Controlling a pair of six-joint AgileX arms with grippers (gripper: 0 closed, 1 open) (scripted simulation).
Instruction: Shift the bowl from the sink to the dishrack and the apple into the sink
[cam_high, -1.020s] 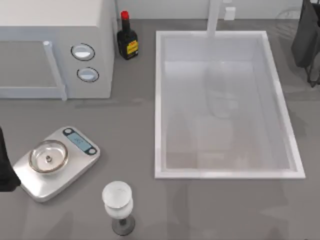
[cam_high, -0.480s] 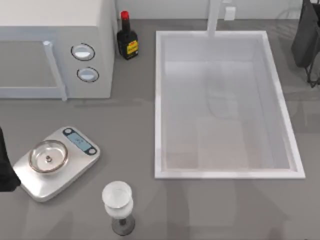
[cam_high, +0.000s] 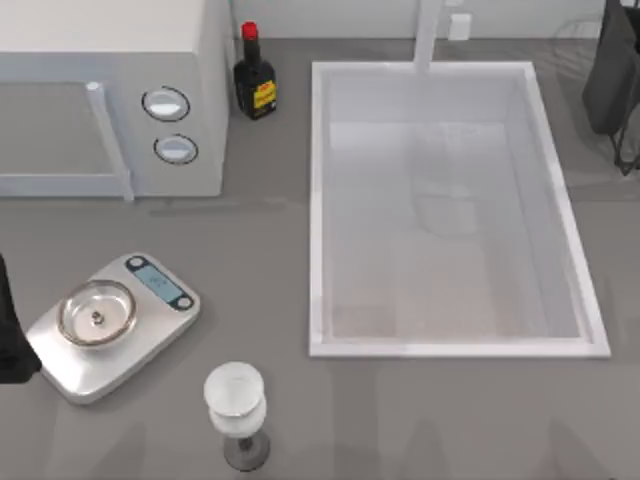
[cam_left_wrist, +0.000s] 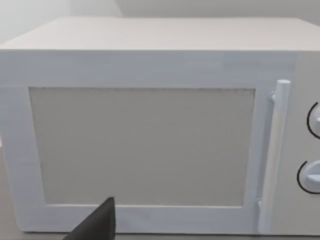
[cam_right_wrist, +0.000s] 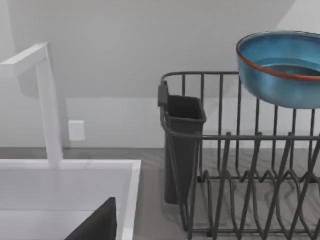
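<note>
No readable writing: the sauce bottle (cam_high: 256, 82) has a yellow label w/ dark marks, too small to read; the scale (cam_high: 112, 323) display is illegible.

Surface is a plain grey bench (cam_high: 260, 260), pale wall behind. On it, top view: white microwave (cam_high: 110, 95) w/ two round dials at the back left, bottle just beside its right side, kitchen scale w/ steel dish at front left, a wine glass (cam_high: 237, 412) near the front edge. White sink (cam_high: 320, 210) takes up the right half, tap (cam_high: 428, 35) at its back rim; basin looks bare.

Right wrist view: blue bowl (cam_right_wrist: 282, 67) w/ reddish rim sits up at the top of the dark wire dishrack (cam_right_wrist: 240, 175), right beside the rack's cutlery cup (cam_right_wrist: 182, 145); sink corner and tap near the rack. A dark pincer tip (cam_right_wrist: 97, 222) shows at the frame edge, well apart from the bowl — can't tell how far open.

Left arm (cam_high: 10, 330) parked at the bench's left edge by the scale; its wrist view faces the microwave door, dark tip (cam_left_wrist: 95, 225) low in frame, opening can't be told.
</note>
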